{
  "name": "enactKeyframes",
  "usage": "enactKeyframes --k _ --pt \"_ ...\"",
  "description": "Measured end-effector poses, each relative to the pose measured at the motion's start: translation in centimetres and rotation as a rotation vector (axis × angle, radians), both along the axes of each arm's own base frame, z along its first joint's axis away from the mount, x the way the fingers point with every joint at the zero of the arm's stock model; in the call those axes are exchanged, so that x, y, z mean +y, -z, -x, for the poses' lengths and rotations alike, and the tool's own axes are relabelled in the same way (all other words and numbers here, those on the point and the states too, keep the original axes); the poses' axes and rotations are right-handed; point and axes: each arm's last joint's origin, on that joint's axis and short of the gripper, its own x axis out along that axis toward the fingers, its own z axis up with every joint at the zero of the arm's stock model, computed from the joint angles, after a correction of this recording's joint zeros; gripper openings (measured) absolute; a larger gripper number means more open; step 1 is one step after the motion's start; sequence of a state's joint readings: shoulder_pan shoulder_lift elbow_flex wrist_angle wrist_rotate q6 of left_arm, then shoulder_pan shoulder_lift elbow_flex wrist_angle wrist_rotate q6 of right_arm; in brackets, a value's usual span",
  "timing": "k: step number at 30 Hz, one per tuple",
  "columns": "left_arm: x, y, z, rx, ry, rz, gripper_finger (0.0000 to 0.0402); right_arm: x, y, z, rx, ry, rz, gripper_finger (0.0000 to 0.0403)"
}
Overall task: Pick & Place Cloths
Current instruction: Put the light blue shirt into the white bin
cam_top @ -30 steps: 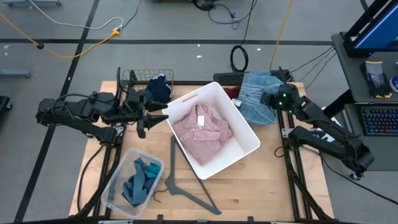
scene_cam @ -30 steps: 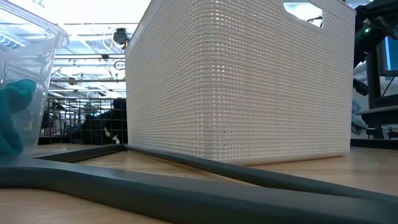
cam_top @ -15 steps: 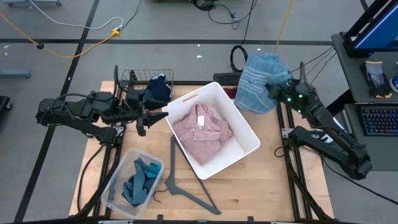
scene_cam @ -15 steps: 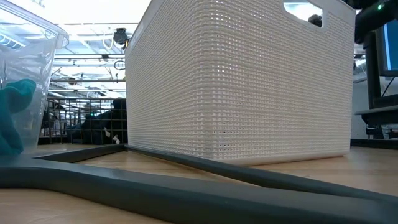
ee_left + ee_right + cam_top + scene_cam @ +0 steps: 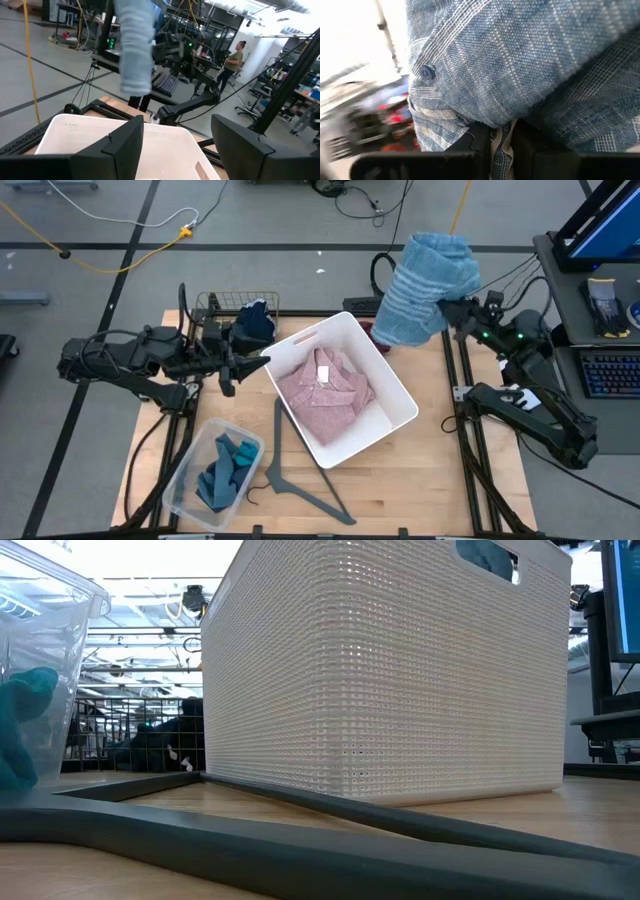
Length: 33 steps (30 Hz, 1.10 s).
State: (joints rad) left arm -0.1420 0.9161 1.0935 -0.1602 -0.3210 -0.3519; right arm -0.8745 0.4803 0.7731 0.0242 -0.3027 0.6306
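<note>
Holding the blue shirt (image 5: 428,288) pinched in our closed right hand (image 5: 462,313) high beyond the bin's (image 5: 396,423) far right, we should carry it over the pink shirt (image 5: 325,392) before releasing; left hand (image 5: 245,367) waits open.

The wooden table (image 5: 400,480) carries a white basket (image 5: 400,415), clear bin (image 5: 185,475), wire basket (image 5: 215,305) and grey hanger (image 5: 300,470).

Overhead and table-level views, both on the white basket (image 5: 345,390).
</note>
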Motion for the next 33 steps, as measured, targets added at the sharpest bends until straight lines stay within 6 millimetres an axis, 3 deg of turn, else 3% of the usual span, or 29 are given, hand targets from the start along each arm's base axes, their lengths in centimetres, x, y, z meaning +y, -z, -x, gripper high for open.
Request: enactKeyframes --k 18,29,33 --pt "0.0 0.0 0.0 0.011 -0.004 -0.061 0.0237 0.8 -3.1 -2.1 -0.098 -0.748 0.346 0.0033" --pt "0.0 0.0 0.0 0.022 -0.001 -0.119 0.0237 2.0 -3.8 -4.4 -0.216 -1.031 0.428 0.0033" --pt "0.0 0.0 0.0 0.030 -0.001 -0.138 0.0237 2.6 -3.6 -5.8 -0.276 -1.076 0.385 0.0033"
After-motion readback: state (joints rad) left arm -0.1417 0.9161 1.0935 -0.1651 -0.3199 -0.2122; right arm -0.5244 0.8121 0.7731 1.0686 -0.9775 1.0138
